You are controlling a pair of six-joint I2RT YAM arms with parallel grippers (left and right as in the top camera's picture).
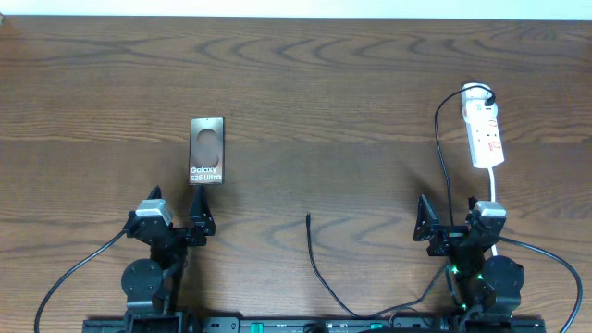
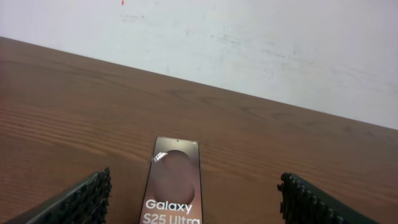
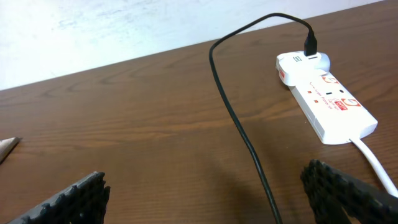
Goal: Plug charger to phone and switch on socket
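The phone (image 1: 206,151) lies flat left of centre, dark with a brown oval and white lettering. My left gripper (image 1: 178,211) hovers just in front of it, open and empty. In the left wrist view the phone (image 2: 174,180) sits between the spread fingers (image 2: 87,196). The white socket (image 1: 484,129) lies at the right. The black charger (image 1: 442,157) runs from its far end toward the front edge, and its free plug tip (image 1: 308,218) rests on the table at centre. My right gripper (image 1: 455,217) is open near the cable (image 3: 239,124), with the socket (image 3: 326,99) beyond it.
The socket's white cord (image 1: 497,185) runs back past my right arm. Both arm bases and a black rail (image 1: 296,324) line the front edge. A pale wall (image 2: 249,37) bounds the table's far side. Bare wood lies between the phone and the socket.
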